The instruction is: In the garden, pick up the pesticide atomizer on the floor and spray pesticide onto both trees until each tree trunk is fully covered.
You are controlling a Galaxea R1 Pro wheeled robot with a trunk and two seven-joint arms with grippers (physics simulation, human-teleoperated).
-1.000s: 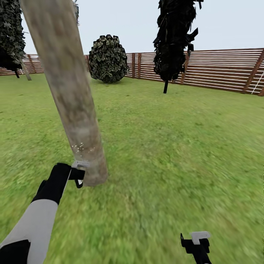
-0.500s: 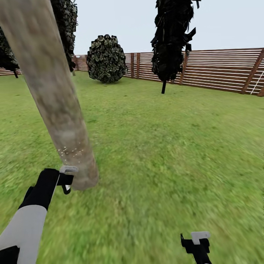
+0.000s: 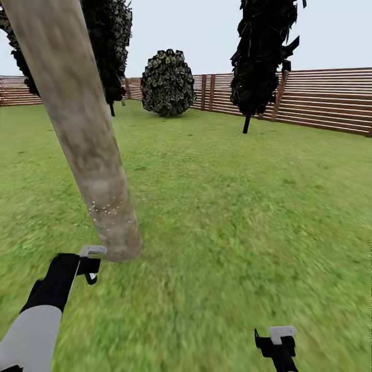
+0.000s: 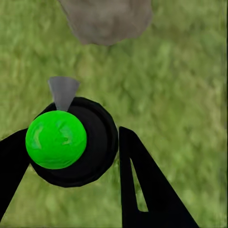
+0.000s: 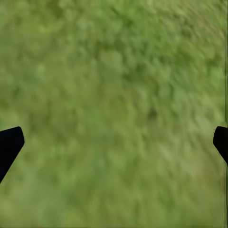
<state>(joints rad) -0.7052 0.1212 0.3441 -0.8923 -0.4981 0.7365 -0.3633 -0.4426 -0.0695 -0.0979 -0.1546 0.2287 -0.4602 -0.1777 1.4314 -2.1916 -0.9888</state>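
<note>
Spraying the first trunk, low section.
The left gripper [image 4: 71, 156], closed on the small dark pesticide atomizer [image 4: 71, 142] with green spot, sits just beside the base of the thick mottled grey-brown tree trunk [image 3: 82, 129]; white specks persist (coverage seems partial). The view has swung leftward. The right gripper [image 5: 114, 142] hangs wide open, empty, over green grass [image 3: 248, 217].

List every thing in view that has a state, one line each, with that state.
left tool: shut on the pesticide atomizer.
pesticide atomizer: held, nozzle aimed at the trunk base.
right tool: open, holding nothing, over grass.
tree trunk: standing, pale specks low on the bark, bare bark above.
</note>
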